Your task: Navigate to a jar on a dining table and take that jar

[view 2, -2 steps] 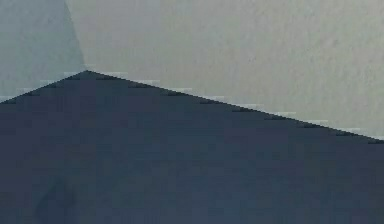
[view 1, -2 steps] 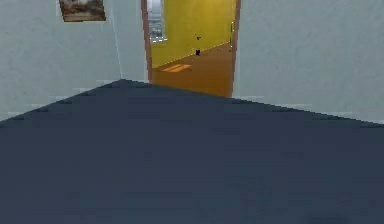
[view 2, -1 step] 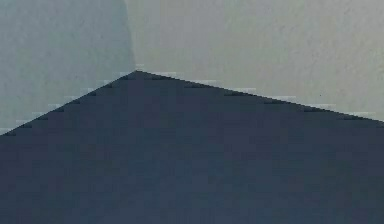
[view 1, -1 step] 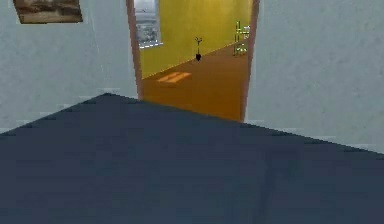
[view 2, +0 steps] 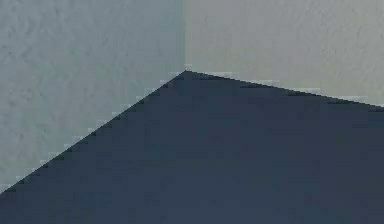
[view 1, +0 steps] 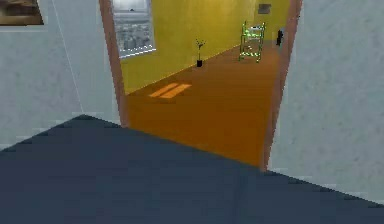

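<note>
Forward view: near dark-blue floor [view 1: 110, 180] leads through a door frame [view 1: 113, 70] onto orange floor [view 1: 215, 105]. A small plant [view 1: 200, 54] and green rack [view 1: 252, 42] stand far off.

Arm side view: dark floor [view 2: 220, 150] meets a wall corner [view 2: 185, 50].

The end effector's state and the jar's place cannot be told.

I see a home: ahead of the robot, a doorway [view 1: 112, 70] opens onto a yellow room with window [view 1: 134, 26], plant [view 1: 200, 55], rack [view 1: 252, 42].
</note>
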You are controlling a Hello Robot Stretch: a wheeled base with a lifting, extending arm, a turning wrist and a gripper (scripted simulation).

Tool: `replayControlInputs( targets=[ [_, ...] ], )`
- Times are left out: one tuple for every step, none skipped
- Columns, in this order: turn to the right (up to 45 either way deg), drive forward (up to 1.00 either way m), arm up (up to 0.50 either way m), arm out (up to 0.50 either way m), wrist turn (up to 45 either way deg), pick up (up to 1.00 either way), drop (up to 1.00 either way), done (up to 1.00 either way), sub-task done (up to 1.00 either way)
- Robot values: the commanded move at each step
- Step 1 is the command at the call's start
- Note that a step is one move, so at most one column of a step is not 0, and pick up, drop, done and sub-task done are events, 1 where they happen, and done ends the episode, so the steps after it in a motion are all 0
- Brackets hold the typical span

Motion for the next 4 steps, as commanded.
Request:
replayControlInputs(
  targets=[
    [0.0, 1.0, 0.0, 0.0, 0.0, 0.0, 0.0, 0.0, 0.0],
    [0.0, 0.7, 0.0, 0.0, 0.0, 0.0, 0.0, 0.0, 0.0],
    [36.0, 0.0, 0.0, 0.0, 0.0, 0.0, 0.0, 0.0, 0.0],
    [0.0, 0.05, 0.0, 0.0, 0.0, 0.0, 0.0, 0.0, 0.0]
  ],
)
